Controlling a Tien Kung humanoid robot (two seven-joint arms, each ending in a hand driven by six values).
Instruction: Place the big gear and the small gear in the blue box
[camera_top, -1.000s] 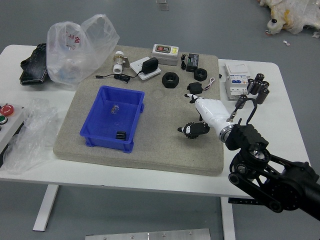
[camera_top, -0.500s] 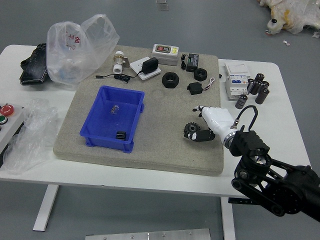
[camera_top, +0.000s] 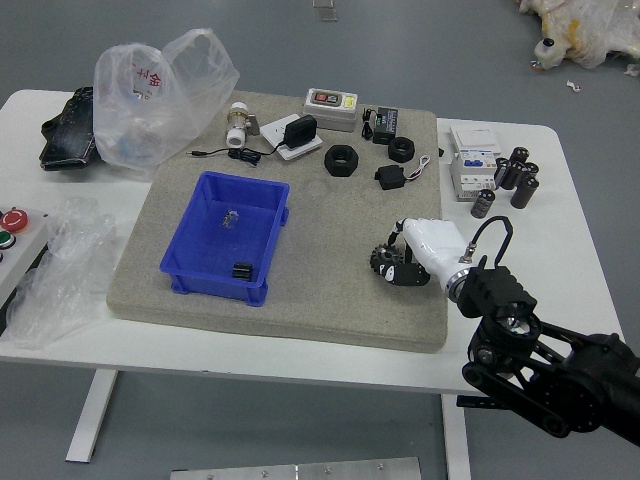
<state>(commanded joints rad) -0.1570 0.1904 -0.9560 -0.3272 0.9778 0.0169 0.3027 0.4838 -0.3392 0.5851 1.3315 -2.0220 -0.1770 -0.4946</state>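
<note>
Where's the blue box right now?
Head view: the blue box is on the left part of the grey mat, well left of the gear at the right hand and nearer the robot than the black-cabled plug.

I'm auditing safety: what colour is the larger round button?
The button is red; see the head view.

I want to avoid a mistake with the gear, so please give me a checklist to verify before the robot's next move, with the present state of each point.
1. Right hand is at the dark toothed gear: ok.
2. Grip on the gear is firm: cannot tell, the hand partly covers it.
3. Gear is in the blue box: not ok, it is outside, to the box's right.
4. Box stands upright with its top open: ok.
5. Box has room inside: ok, a black block and a small shiny thing leave much bare floor.
</note>
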